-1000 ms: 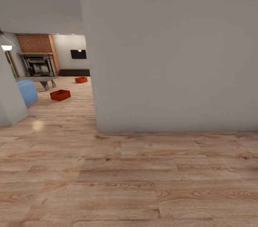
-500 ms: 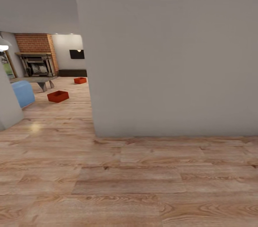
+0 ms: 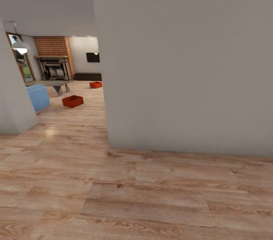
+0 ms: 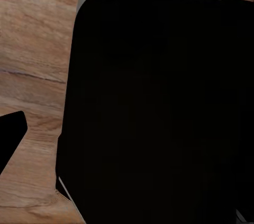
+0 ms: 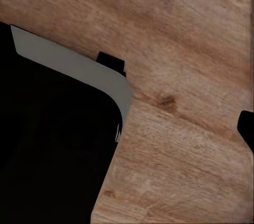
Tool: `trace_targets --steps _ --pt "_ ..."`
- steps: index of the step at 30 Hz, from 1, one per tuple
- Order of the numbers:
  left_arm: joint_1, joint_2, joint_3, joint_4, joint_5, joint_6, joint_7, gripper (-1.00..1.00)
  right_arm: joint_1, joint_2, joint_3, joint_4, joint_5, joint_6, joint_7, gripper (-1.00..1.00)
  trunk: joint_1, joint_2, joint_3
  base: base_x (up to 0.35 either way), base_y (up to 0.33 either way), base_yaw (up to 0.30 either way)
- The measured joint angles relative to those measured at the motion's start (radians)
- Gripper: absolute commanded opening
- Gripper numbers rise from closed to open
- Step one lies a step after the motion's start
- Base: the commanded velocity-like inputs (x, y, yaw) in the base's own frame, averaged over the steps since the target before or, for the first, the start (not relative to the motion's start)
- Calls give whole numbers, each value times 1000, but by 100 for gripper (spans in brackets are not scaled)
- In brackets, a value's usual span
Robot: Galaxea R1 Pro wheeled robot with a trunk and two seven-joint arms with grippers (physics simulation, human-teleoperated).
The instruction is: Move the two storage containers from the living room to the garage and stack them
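Note:
Through the opening past a grey wall corner I see the living room. The two storage containers lie apart on its light wood planks, both red-orange and open-topped: the nearer container (image 3: 72, 101) and the farther container (image 3: 96, 84), which sits closer to the back wall. Both are several metres ahead, at the head view's left. In the left wrist view one dark fingertip (image 4: 10, 135) shows at the picture's edge over wood floor. The right wrist view has a dark fingertip (image 5: 246, 126) at its edge too. Nothing sits between the fingers.
A big grey wall (image 3: 182, 62) rises straight ahead, its corner (image 3: 107, 134) bordering the opening. Another grey wall (image 3: 11, 107) closes the left side. Beyond stand a blue sofa (image 3: 38, 97), a grey low table (image 3: 57, 83) and a brick fireplace (image 3: 55, 66). The robot's dark body (image 4: 159, 107) shows in both wrist views.
The whole head view has shifted: wall corner, containers and fireplace now sit further right, and a window and lamp show more fully at left. The camera moved, not the containers.

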Motion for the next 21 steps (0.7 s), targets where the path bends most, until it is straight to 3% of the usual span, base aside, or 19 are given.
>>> trace_targets --steps 14,21 --pt "0 0 0 0 0 0 0 100 0 -2 -2 1 -7 0 1 100 0 0 0 331 0 299" --pt "0 1 0 0 0 0 0 100 0 -3 -5 1 -54 1 0 100 0 0 0 331 0 300"
